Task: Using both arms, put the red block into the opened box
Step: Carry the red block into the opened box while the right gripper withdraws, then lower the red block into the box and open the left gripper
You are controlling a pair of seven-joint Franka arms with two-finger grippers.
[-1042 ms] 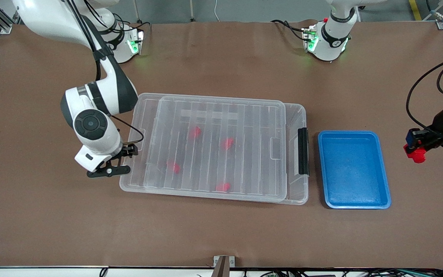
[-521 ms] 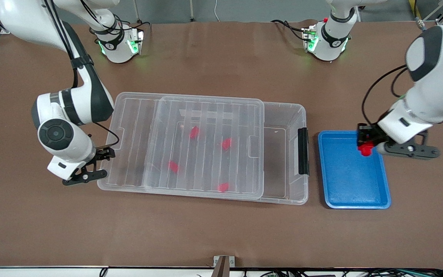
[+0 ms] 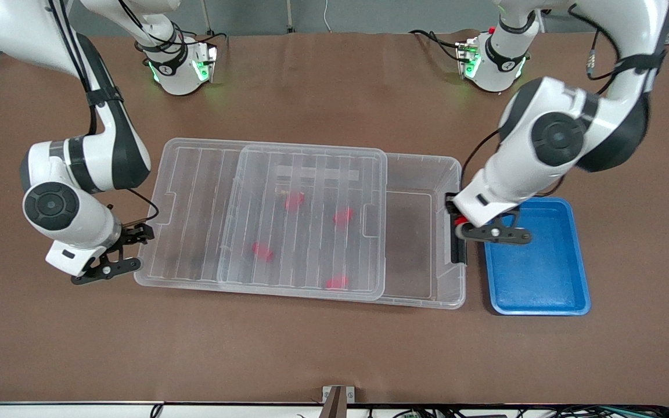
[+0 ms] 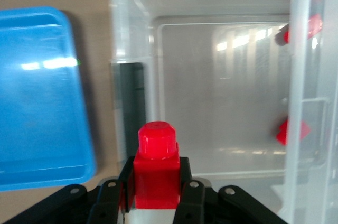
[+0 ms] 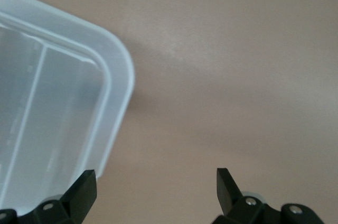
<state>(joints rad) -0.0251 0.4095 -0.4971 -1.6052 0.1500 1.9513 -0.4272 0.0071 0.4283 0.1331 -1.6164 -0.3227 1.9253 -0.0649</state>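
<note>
The left gripper (image 3: 458, 223), clenching the red block (image 4: 156, 168) over the box's (image 3: 421, 168) latch end, is needing to clear the rim before releasing, while the right gripper (image 3: 131, 249), jaws spread, is touching the slid-back lid (image 3: 195, 174).
</note>
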